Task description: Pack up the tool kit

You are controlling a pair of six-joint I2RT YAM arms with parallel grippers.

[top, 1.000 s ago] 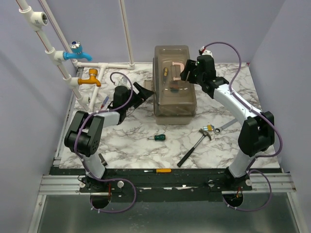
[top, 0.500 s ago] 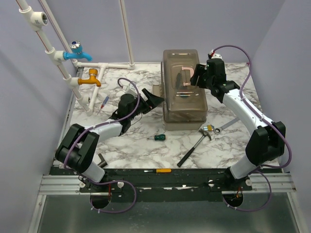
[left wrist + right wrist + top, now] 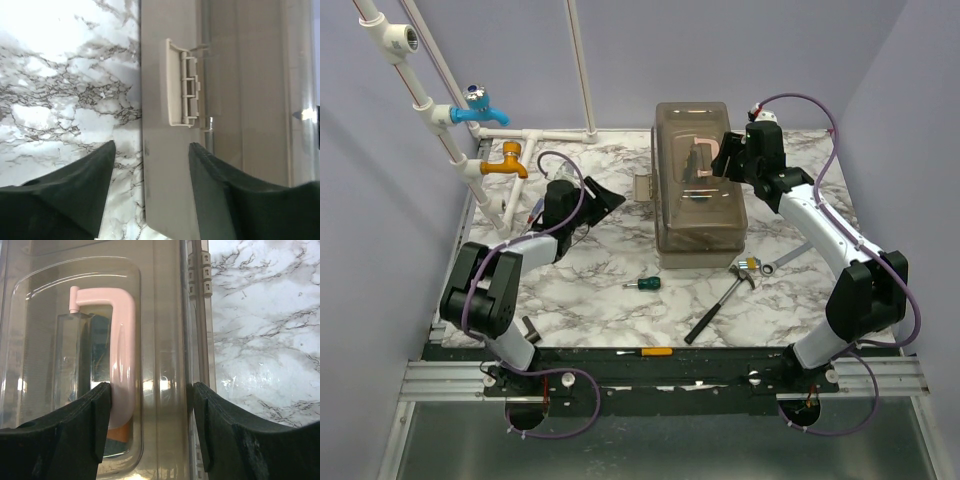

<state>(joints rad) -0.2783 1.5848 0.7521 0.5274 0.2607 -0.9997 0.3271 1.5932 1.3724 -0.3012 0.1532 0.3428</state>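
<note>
surface: marble-patterned counter (image 3: 590, 300), enclosed by plain lilac walls (image 3: 740, 50). white pipes (image 3: 455, 150) run along the far left, carrying a blue tap (image 3: 480, 108) and an orange tap (image 3: 506, 162).

task item: toolbox (image 3: 698, 215) stands right of centre at the back of the counter, smoky lid down, pink handle (image 3: 122, 340) lying flat in its recess. loose on the counter near it: hammer (image 3: 718, 302), green screwdriver (image 3: 642, 284), spanner (image 3: 784, 259). an orange-handled screwdriver (image 3: 645, 352) lies on the front rail.

left gripper (image 3: 605, 197): jaws apart, nothing between them, clear of the toolbox on its left side, facing the flipped-out latch (image 3: 180, 82).

right gripper (image 3: 150, 387): over the lid, jaws apart, one finger across the handle's end, the other at the lid's right edge.

not determinable: whether the right fingers press on the lid or handle; contents under the lid show only as dark and orange shapes; a small tool (image 3: 535, 210) by the pipes is too small to name.
</note>
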